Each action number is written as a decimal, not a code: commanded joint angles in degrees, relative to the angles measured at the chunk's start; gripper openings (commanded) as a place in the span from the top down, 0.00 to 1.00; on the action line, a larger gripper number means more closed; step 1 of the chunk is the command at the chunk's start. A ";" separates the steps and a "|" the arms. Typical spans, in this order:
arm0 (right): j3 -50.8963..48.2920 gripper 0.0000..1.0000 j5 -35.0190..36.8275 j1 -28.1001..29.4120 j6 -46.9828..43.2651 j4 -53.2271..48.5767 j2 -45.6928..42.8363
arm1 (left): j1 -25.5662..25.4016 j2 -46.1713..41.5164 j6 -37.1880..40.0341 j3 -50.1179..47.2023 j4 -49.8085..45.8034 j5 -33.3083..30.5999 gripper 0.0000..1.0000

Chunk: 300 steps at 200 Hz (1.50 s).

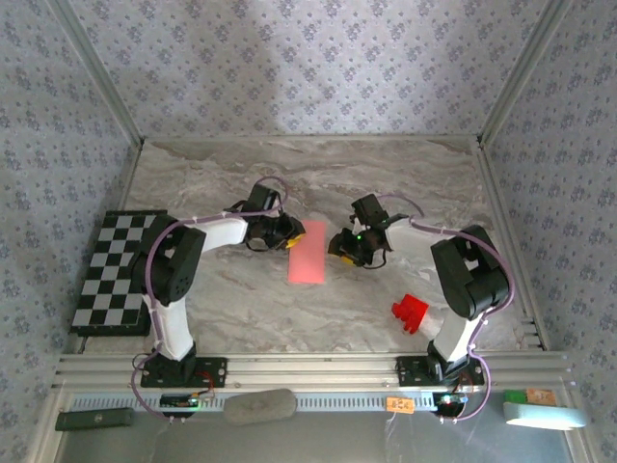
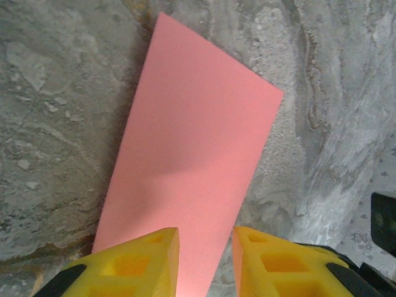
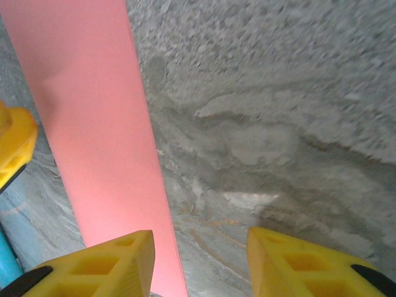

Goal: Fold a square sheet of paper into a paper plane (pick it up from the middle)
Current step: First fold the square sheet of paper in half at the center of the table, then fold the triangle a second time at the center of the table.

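Note:
The square sheet of paper (image 1: 308, 253) lies flat on the marble table as a long salmon-pink rectangle, between the two grippers. My left gripper (image 1: 289, 234) hovers over its far end, jaws a little apart. In the left wrist view the paper (image 2: 192, 142) runs up from under the gap of that gripper (image 2: 205, 247). My right gripper (image 1: 339, 246) stands just right of the sheet, open. In the right wrist view its left finger overlaps the paper's edge (image 3: 93, 124), with bare table inside the gripper (image 3: 201, 247). A paper plane is out of view.
A small red block (image 1: 411, 313) sits near the right arm's base. A black-and-white chequered board (image 1: 118, 272) lies at the table's left edge. Patterned walls close the table on three sides. The left gripper's yellow finger (image 3: 15, 145) shows beside the sheet.

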 commanded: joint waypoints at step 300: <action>2.71 0.62 -4.16 6.21 0.38 -2.72 3.44 | 0.50 2.40 -9.70 -4.72 2.23 -8.19 0.80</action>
